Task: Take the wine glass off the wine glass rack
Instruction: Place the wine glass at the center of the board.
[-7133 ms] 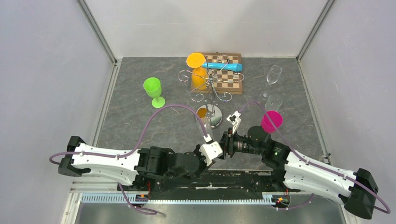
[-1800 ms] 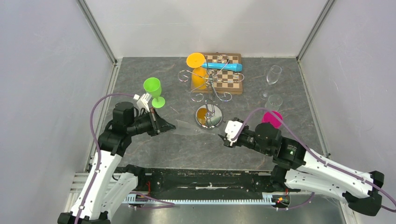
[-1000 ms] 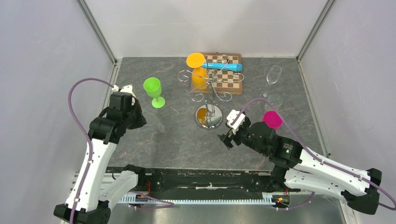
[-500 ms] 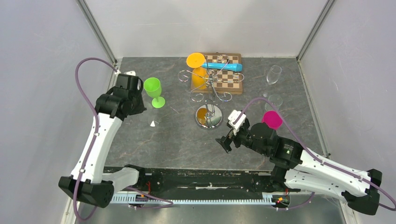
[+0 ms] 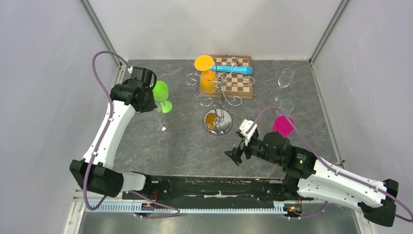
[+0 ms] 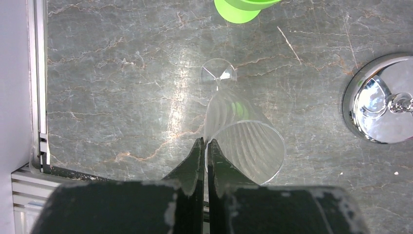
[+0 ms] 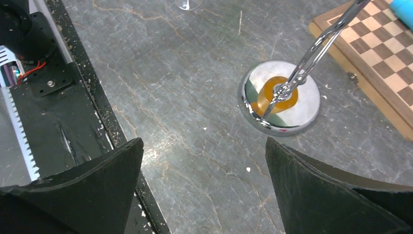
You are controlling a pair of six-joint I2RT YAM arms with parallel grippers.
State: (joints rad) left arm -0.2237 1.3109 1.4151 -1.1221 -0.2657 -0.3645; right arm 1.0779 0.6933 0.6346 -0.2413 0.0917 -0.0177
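Pinched the rim of the upright wine glass (image 6: 248, 141) between the tight jaws of the left gripper (image 6: 205, 142) near the table's (image 5: 146, 146) left edge, just beside a green goblet (image 5: 161, 92), apart from the wine glass rack (image 5: 217, 122) mid-table, with the right gripper (image 5: 234, 156) spread wide.

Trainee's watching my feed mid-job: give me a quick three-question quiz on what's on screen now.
1. True or false: the right gripper is shut.
2. The left gripper pinches: A) green glass, B) clear wine glass, C) blue tube.
3. Fill in: the hanging glass on the wine glass rack is ____ in colour.
Key: 1 false; 2 B; 3 orange.
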